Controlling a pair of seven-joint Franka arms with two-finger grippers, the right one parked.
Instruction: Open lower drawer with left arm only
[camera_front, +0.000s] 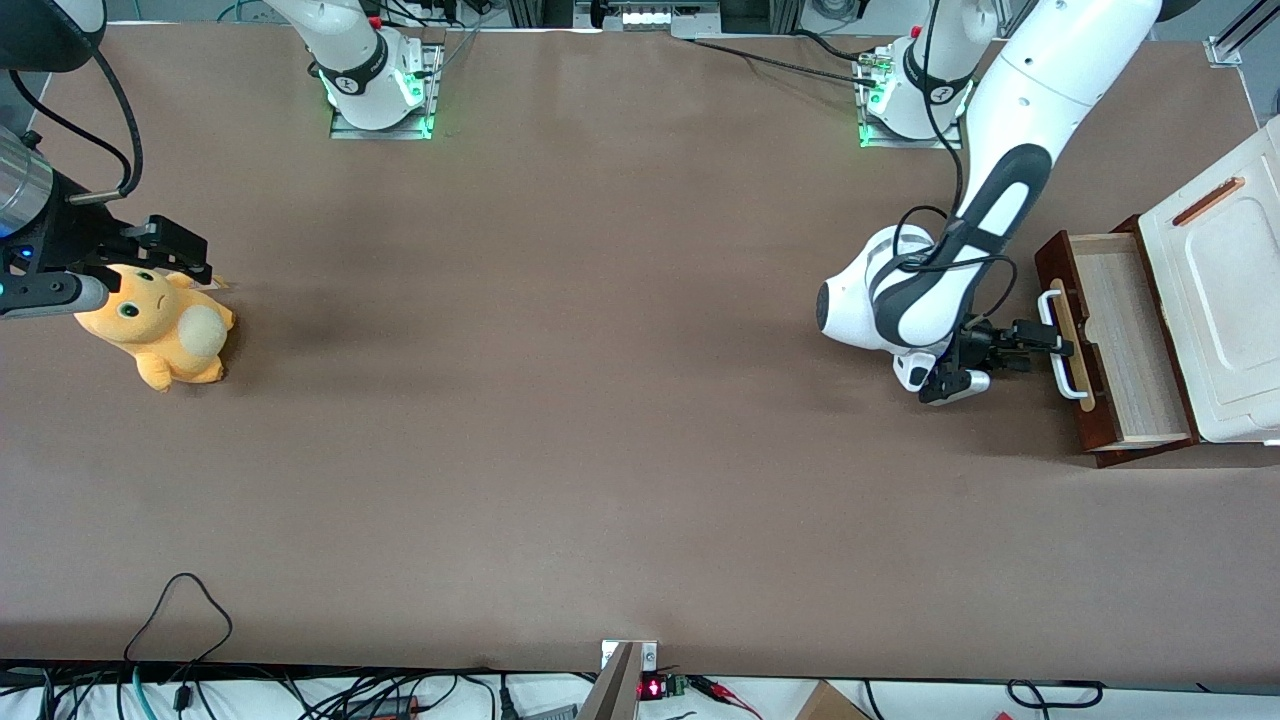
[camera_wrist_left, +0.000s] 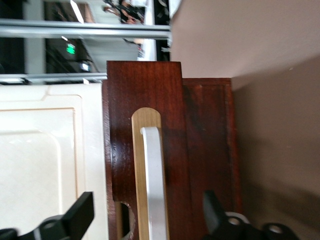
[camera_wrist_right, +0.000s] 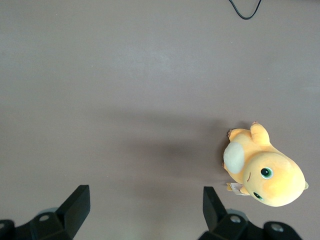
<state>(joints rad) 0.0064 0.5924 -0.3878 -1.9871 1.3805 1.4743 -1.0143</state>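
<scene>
Dark red-brown wooden lower drawer (camera_front: 1120, 350) with white loop handle (camera_front: 1062, 345), right side of front view, already pulled out, pale box showing. Small black gripper (camera_front: 1045, 340) at handle, fingers (camera_wrist_left: 82, 212) spread apart. Job looks nearly done.

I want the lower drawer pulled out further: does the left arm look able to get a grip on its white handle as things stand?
Probably yes: the left arm's gripper sits open at the white handle of the lower drawer, a finger on either side, nothing between.
</scene>
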